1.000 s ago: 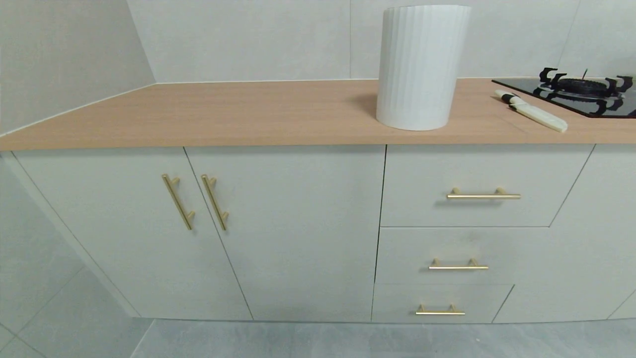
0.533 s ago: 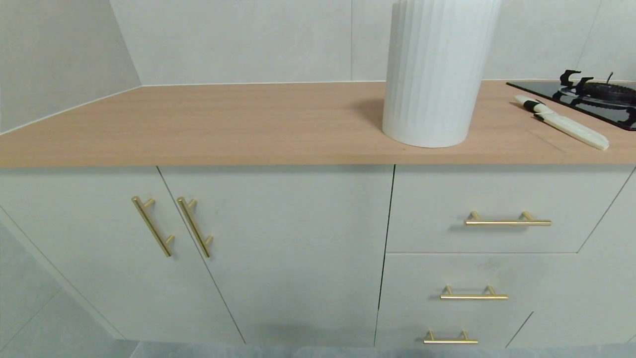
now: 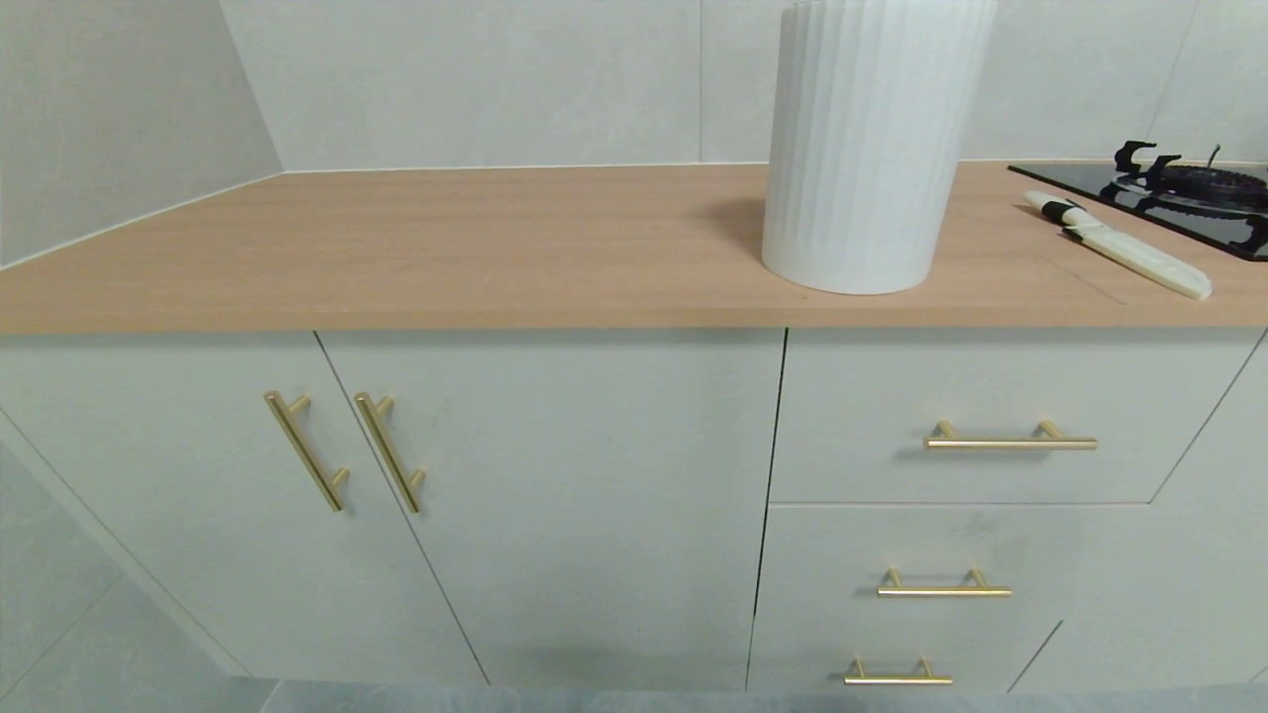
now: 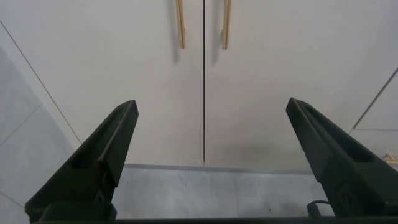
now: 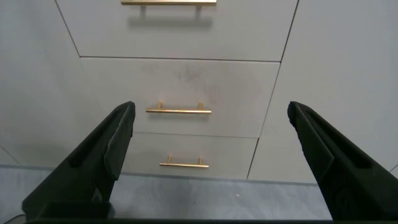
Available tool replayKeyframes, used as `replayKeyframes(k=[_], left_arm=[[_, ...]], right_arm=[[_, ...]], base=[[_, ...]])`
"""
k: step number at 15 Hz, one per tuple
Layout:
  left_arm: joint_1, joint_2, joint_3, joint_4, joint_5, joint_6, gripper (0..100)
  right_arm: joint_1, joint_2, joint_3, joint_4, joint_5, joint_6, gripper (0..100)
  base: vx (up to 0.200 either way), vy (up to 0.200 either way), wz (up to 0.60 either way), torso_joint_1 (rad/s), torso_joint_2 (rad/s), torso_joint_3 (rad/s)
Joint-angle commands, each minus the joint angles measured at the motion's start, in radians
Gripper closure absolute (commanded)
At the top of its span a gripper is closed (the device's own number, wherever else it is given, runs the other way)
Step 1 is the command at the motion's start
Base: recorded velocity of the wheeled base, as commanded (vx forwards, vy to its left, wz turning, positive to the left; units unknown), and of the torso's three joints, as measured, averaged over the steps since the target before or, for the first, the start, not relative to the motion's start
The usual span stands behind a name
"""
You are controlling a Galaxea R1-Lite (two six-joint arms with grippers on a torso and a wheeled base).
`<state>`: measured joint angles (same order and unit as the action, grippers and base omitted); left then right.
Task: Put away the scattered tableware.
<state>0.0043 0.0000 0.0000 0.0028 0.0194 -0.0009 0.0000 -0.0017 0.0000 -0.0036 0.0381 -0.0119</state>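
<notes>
A knife (image 3: 1119, 245) with a pale blade and a black-banded handle lies on the wooden countertop (image 3: 446, 248) at the right, beside the stove. A tall white ribbed container (image 3: 872, 144) stands on the counter left of the knife. My left gripper (image 4: 208, 115) is open, low down, facing the two cabinet doors (image 4: 204, 81) with their gold handles. My right gripper (image 5: 208, 115) is open too, low in front of the drawers (image 5: 180, 93), with nothing between its fingers.
A black cooktop with a burner grate (image 3: 1189, 188) sits at the counter's far right. Below the counter are two doors with gold bar handles (image 3: 386, 451) and three shut drawers (image 3: 1010, 441). Tiled walls close the back and the left corner.
Between the oldest frame and half a second ago the whole head view shifted closer and lower to the counter. Since then almost nothing has moved.
</notes>
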Motion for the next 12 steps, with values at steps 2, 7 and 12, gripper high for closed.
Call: replayKeyframes(k=[2, 7, 12], left_arm=[[0.0, 0.0, 0.0, 0.0, 0.001, -0.001, 0], [0.0, 0.0, 0.0, 0.0, 0.001, -0.002, 0], [0.0, 0.0, 0.0, 0.0, 0.001, -0.001, 0]], right_arm=[[0.0, 0.002, 0.0, -0.001, 0.0, 0.0, 0], [0.0, 0.002, 0.0, -0.001, 0.0, 0.0, 0], [0.0, 0.002, 0.0, -0.001, 0.0, 0.0, 0]], base=[[0.0, 0.0, 0.0, 0.0, 0.0, 0.0], [0.0, 0.0, -0.12, 0.0, 0.0, 0.0], [0.0, 0.0, 0.0, 0.0, 0.0, 0.0]])
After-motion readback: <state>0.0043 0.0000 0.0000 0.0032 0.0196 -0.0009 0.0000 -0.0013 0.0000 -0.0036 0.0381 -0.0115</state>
